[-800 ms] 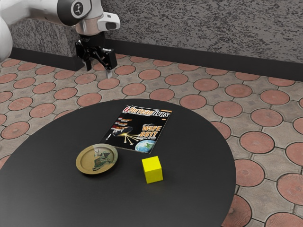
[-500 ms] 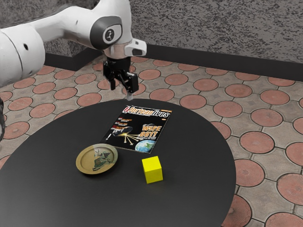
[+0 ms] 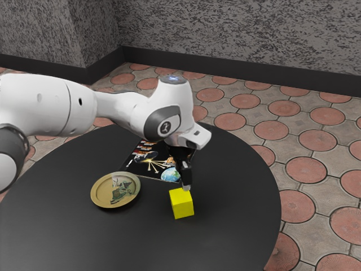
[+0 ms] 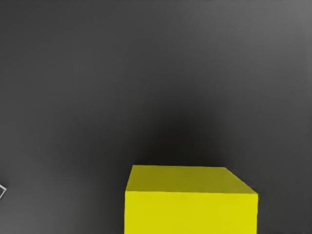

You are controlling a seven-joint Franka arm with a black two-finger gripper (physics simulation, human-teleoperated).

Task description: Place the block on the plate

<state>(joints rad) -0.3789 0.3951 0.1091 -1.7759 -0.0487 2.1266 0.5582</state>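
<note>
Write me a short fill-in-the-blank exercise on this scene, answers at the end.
The block is coloured ____.
The plate lies nearer the exterior view's ____ than the block does.
The arm partly hides the ____ on the table.
Of block and plate, the gripper is nearer the ____.

Missing words: yellow; left; magazine; block.

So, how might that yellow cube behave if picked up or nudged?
The yellow cube looks stiff, its edges straight and faces flat. Sitting flat on the round black table, it would likely slide rather than roll if nudged.
</note>
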